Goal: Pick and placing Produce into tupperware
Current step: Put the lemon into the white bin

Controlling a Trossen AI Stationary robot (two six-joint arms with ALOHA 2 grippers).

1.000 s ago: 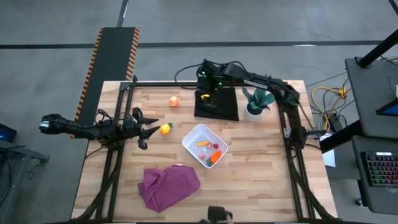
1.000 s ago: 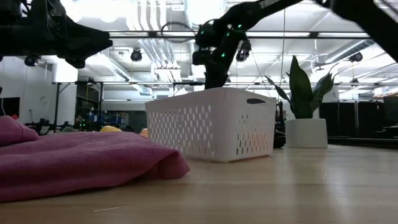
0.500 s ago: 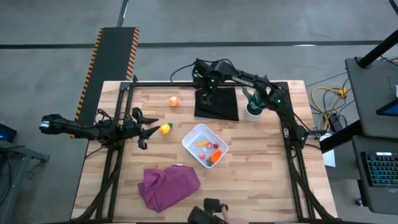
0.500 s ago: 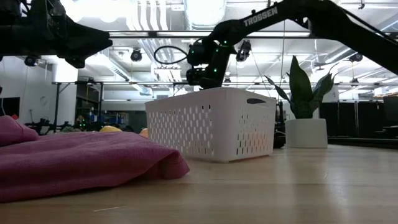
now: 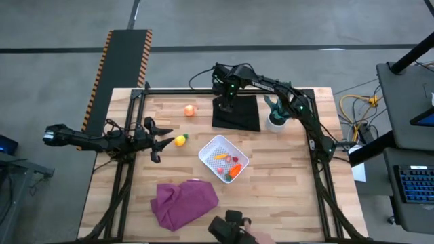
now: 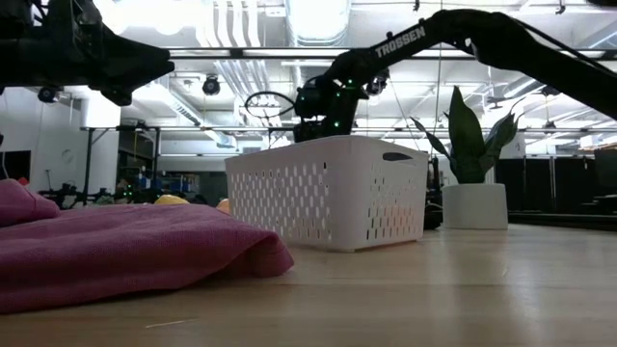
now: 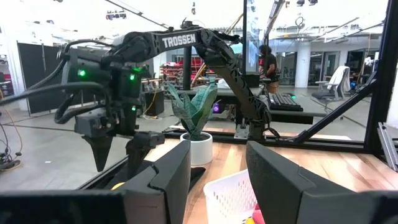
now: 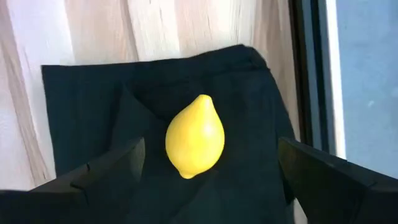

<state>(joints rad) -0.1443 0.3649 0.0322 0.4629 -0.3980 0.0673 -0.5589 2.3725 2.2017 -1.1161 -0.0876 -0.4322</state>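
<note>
A yellow lemon (image 8: pixel 194 135) lies on the black cloth (image 8: pixel 124 124) at the far middle of the table. My right gripper (image 8: pixel 211 180) is open above it and points down, one finger on either side, touching nothing; it also shows in the high view (image 5: pixel 227 100). A yellow fruit with a green top (image 5: pixel 180 140) lies on the wood just in front of my open left gripper (image 5: pixel 163 141). A peach-orange ball (image 5: pixel 190 110) lies farther back. The white tupperware (image 5: pixel 211 146) stands mid-table and holds an orange carrot (image 5: pixel 234 171) and small red pieces.
A purple cloth (image 5: pixel 183 201) lies crumpled near the front edge. A green spiky plant in a white pot (image 5: pixel 278 114) stands right of the black cloth. A black frame rail (image 5: pixel 203 90) runs along the far edge. A person's hand (image 5: pixel 234 230) shows at the near edge.
My right arm has swung, and its gripper has come lower above the black cloth, still open. A hand has come into view at the near edge. My left gripper has kept still.
</note>
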